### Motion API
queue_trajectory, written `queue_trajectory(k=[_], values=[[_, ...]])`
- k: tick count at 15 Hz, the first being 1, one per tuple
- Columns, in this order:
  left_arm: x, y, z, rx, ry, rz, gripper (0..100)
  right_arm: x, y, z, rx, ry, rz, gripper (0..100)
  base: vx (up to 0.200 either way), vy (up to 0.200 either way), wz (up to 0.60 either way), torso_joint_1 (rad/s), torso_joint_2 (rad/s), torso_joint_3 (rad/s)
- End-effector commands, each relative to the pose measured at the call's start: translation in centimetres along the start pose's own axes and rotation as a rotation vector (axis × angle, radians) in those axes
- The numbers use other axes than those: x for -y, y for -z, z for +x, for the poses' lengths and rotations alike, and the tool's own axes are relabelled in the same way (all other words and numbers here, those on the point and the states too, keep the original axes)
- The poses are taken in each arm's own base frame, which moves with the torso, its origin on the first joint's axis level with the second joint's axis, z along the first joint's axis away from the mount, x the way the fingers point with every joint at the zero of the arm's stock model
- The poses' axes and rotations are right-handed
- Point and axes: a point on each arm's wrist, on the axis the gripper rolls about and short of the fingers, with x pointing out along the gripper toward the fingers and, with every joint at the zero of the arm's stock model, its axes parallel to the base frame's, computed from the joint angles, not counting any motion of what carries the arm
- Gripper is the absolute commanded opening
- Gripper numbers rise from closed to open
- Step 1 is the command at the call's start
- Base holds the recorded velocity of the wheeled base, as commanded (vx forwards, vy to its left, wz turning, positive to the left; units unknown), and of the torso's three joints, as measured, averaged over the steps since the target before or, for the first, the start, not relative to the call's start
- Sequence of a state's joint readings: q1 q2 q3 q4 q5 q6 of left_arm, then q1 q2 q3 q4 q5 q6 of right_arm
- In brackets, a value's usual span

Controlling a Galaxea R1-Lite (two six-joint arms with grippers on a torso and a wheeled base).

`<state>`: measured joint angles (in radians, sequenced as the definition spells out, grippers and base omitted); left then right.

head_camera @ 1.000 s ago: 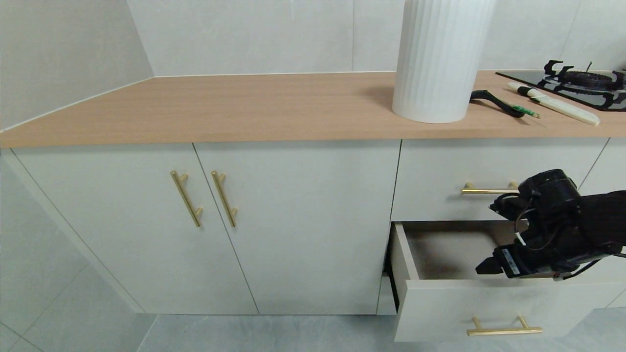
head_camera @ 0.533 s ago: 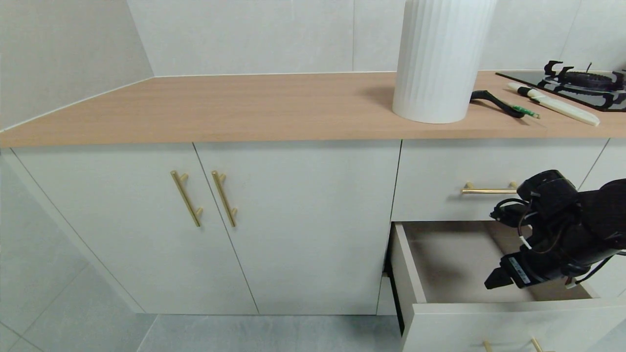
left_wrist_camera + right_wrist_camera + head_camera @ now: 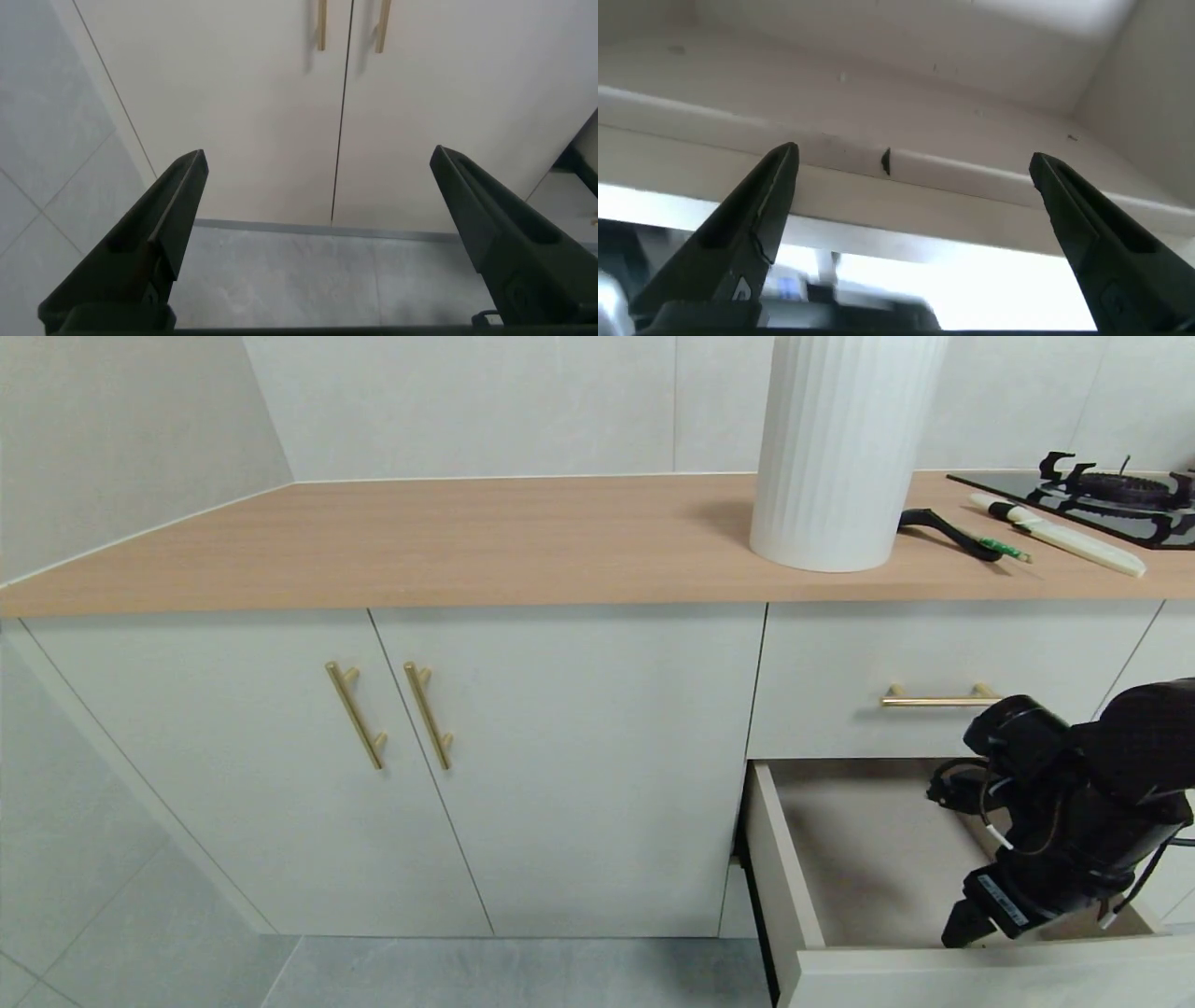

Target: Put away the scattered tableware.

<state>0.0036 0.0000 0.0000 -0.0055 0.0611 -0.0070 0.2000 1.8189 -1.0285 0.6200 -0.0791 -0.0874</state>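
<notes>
Drawer (image 3: pixel 777 859) open, opening step still under way; your right tool (image 3: pixel 912 159) over its front lip, spread wide, empty; left tool (image 3: pixel 318 154) wide too, empty; black-handled utensil (image 3: pixel 945 530) and white utensil (image 3: pixel 1074 541) lie on surface (image 3: pixel 467 541); next, likely: right tool keeps pulling drawer further open.

The right arm (image 3: pixel 1111 775) is glossy black with rounded joint housings; thin black cables (image 3: pixel 966 784) loop beside it — one wears a white band. A white label (image 3: pixel 1004 893) marks the right gripper (image 3: pixel 962 930). The left gripper (image 3: pixel 318 245) has matte black, wedge-shaped fingers (image 3: pixel 159 233).
</notes>
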Motion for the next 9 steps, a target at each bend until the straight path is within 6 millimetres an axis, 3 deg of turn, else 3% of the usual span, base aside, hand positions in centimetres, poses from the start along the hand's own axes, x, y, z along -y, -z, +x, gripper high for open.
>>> queue_trajectory(k=[1, 9], values=[[0.0, 0.0, 0.0, -0.001, 0.0, -0.001, 100, -0.2, 0.0, 0.0, -0.015, -0.002, -0.014, 100, 0.0, 0.0, 0.0, 0.0, 0.0, 0.0], [0.0, 0.0, 0.0, -0.001, 0.0, -0.001, 100, -1.1, 2.5, 0.1, -0.257, 0.003, -0.114, 100, 0.0, 0.0, 0.0, 0.0, 0.0, 0.0]])
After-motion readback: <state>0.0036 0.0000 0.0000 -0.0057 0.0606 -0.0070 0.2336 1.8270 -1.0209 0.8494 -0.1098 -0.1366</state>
